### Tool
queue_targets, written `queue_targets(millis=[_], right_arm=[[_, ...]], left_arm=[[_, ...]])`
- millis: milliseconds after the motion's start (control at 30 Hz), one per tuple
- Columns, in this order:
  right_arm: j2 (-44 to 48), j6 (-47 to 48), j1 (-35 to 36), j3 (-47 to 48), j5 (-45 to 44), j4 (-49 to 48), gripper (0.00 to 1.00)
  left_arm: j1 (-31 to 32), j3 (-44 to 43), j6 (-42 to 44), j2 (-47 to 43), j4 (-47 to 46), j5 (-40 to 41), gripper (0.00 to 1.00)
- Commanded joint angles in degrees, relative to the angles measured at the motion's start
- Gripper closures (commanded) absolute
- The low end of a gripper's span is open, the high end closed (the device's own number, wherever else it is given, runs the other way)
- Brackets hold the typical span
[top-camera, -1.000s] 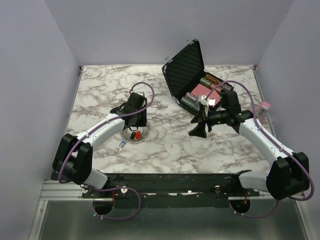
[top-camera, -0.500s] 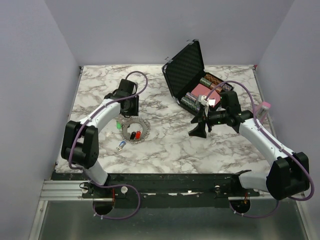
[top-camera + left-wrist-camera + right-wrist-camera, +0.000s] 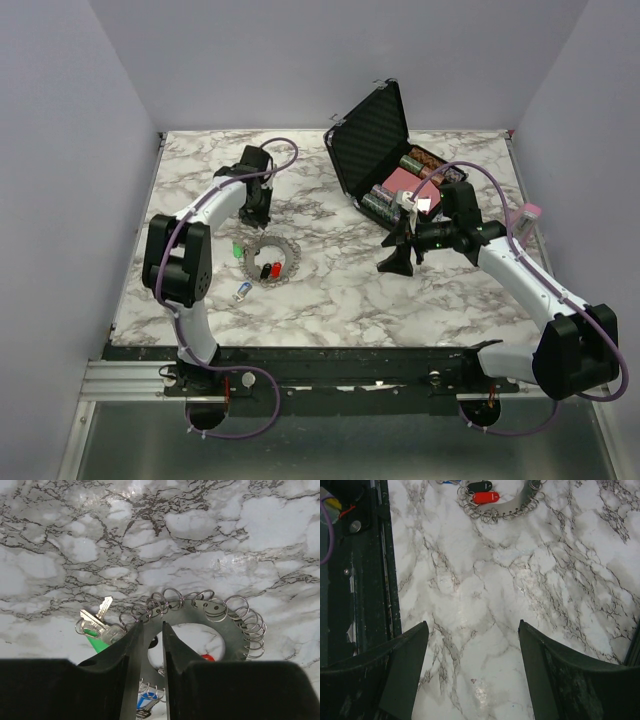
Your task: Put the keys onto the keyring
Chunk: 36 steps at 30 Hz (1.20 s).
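The keyring (image 3: 286, 251) is a flat grey ring plate edged with several small wire rings, lying left of the table's middle. It also shows in the left wrist view (image 3: 220, 614) and the right wrist view (image 3: 517, 506). A silver key with a green tag (image 3: 237, 251) (image 3: 95, 621) lies at its left edge. A red-headed key (image 3: 276, 270) (image 3: 485, 497) and a black-headed key (image 3: 265, 270) (image 3: 480, 486) lie on the plate's near part. My left gripper (image 3: 252, 218) (image 3: 152, 624) hovers just behind the plate, empty, its jaws a narrow gap apart. My right gripper (image 3: 398, 250) (image 3: 472, 622) is wide open and empty over bare marble.
A small blue-tagged key lies near the plate's front left. An open black hard case (image 3: 370, 135) holding stacked chips stands at the back right. A pink object (image 3: 527, 218) sits at the right edge. The marble table (image 3: 330, 290) ends at a black front rail.
My left arm has drawn back from over the keyring toward the far left, uncovering the green-tagged key. The keyring stayed put. The right arm has not moved.
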<state>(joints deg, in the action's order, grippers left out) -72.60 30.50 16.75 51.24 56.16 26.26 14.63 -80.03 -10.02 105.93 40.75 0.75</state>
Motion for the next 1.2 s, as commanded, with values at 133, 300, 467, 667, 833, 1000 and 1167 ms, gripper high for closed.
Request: queue_targets(millis=[133,300,467,667,833,1000,1167], right_arm=[[0.1,0.3,-0.2,-0.5,-0.4,0.0,0.19],[0.1,0.3,-0.2,-0.6,-0.4,0.0,0.20],[-0.1,0.3,-0.2,-0.6,-0.6,0.0,0.19],[-0.2,0.3,-0.2,-0.6,-0.5,-0.1,0.19],[-0.1,0.3,-0.2,-0.6,-0.7,-0.1,0.19],[0.0,0.3,-0.2,-0.5,-0.8,0.0,0.19],[0.0,0.2,-0.2,-0.5,-0.8,0.0,0.19]], left_arm=[[-0.8,-6.4,3.7,5.4,7.1,-0.8,0.71],[-0.8,-8.0,4.0,7.5,8.3,-3.3,0.72],[-0.8,-8.7,4.2,8.1,8.8,-3.7,0.72],[-0.8,-10.3,4.4,9.2,10.6,-3.3,0.72],[-0.6,-10.8,4.5,9.6,11.7,-3.7,0.72],[-0.4,-11.1,4.3,9.7,12.2,-3.7,0.71],[-0.4,-10.9,4.3,9.6,11.8,-3.3,0.71]])
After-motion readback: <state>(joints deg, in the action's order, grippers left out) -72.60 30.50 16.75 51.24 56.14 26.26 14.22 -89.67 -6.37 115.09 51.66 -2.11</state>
